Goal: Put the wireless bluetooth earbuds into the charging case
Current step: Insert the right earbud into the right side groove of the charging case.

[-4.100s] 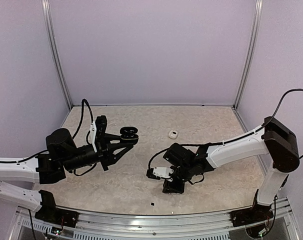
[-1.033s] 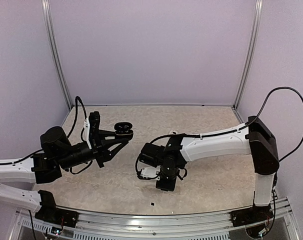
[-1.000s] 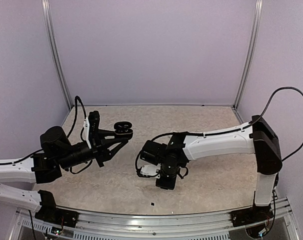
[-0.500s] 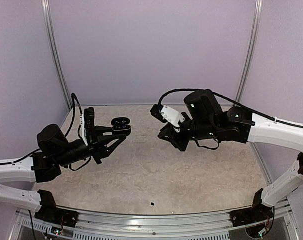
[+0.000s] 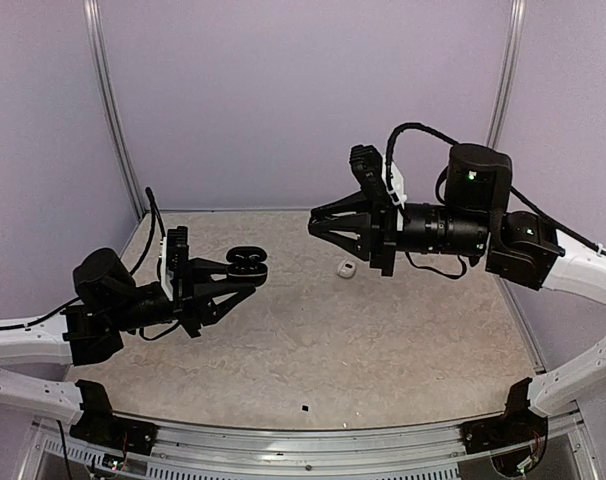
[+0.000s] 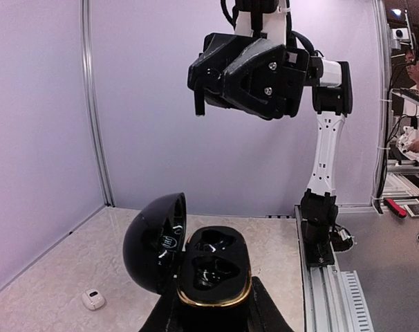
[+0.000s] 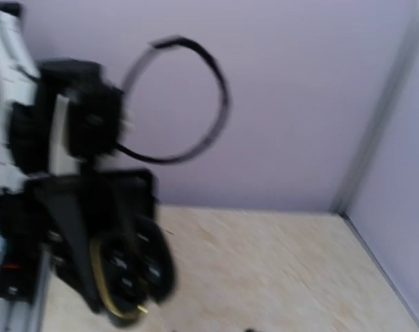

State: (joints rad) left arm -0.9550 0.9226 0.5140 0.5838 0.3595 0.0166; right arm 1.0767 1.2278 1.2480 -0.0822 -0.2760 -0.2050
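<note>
**Top view.** A pale, marbled table stands between lavender walls, with metal posts in the far corners. On the left, the left pincer is clamped on the black charging case and holds it above the table with the lid up. The right pincer hangs high just right of the middle, its tips pointing left towards the case but well apart from it. I cannot tell how wide it stands or whether it holds anything. A white earbud lies on the table below it, to the right of the case.

**Left wrist view.** The case sits between the left pincer's fingers. Its lid is swung open to the left. The wells are glossy black, so what they hold is unclear. The right pincer hangs above and beyond the case. The white earbud rests on the table at lower left.

**Right wrist view.** The picture is blurred. The open case shows at lower left, gripped by the left arm. The right pincer's own fingers cannot be made out.
</note>
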